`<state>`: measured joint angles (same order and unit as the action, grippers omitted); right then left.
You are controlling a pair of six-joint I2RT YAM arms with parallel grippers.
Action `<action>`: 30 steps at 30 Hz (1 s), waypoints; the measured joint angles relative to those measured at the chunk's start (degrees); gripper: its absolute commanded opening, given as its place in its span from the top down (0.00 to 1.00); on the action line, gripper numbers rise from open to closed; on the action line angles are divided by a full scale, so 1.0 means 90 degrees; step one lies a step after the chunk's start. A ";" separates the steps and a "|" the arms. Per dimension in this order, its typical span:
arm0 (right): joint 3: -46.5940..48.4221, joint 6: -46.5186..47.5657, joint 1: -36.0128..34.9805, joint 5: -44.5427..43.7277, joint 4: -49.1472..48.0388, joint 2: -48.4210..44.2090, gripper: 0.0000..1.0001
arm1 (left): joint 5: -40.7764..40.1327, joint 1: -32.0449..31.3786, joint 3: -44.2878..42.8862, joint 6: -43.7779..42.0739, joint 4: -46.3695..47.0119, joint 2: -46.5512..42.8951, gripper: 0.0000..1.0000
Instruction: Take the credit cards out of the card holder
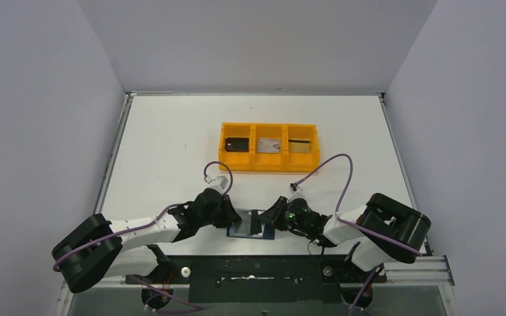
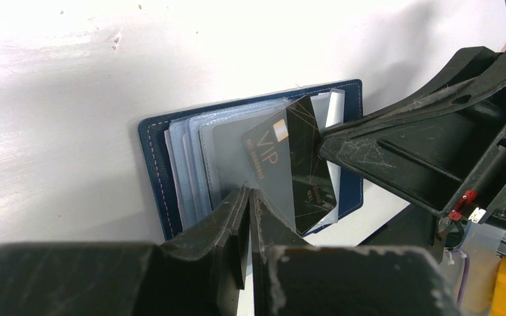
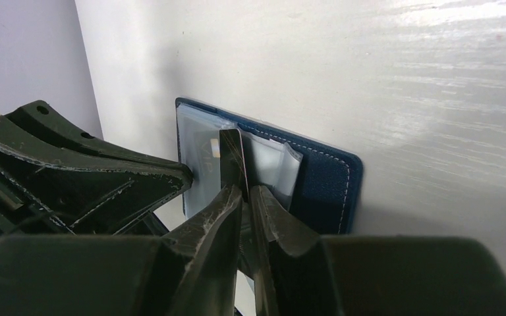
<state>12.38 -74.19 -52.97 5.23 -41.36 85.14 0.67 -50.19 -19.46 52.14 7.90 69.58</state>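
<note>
The navy card holder (image 1: pixel 247 227) lies open on the table between both grippers, its clear sleeves fanned out. My left gripper (image 2: pixel 250 194) is shut on the near edge of a clear sleeve (image 2: pixel 230 145). A black credit card (image 2: pixel 290 164) marked VIP sticks out of the sleeves at a slant. My right gripper (image 3: pixel 246 191) is shut on the edge of that black card (image 3: pixel 232 155), coming in from the opposite side. The navy cover (image 3: pixel 323 178) shows behind the card. In the top view the left gripper (image 1: pixel 232 217) and right gripper (image 1: pixel 271 217) meet over the holder.
An orange three-compartment tray (image 1: pixel 269 166) stands beyond the holder, mid-table. It holds a black card (image 1: pixel 236 143) on the left, a silver card (image 1: pixel 269 145) in the middle and a gold card (image 1: pixel 300 146) on the right. White walls close in the table on three sides.
</note>
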 measured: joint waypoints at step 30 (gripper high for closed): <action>-0.0121 0.0282 -0.0010 0.0697 -0.1479 0.0809 0.91 | -0.0010 0.0005 0.0017 0.0044 0.0318 0.0194 0.97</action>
<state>11.29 -71.66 -53.06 11.51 -54.68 92.42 0.58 -50.15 -19.31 52.53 10.76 71.33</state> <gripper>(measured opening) 0.168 0.032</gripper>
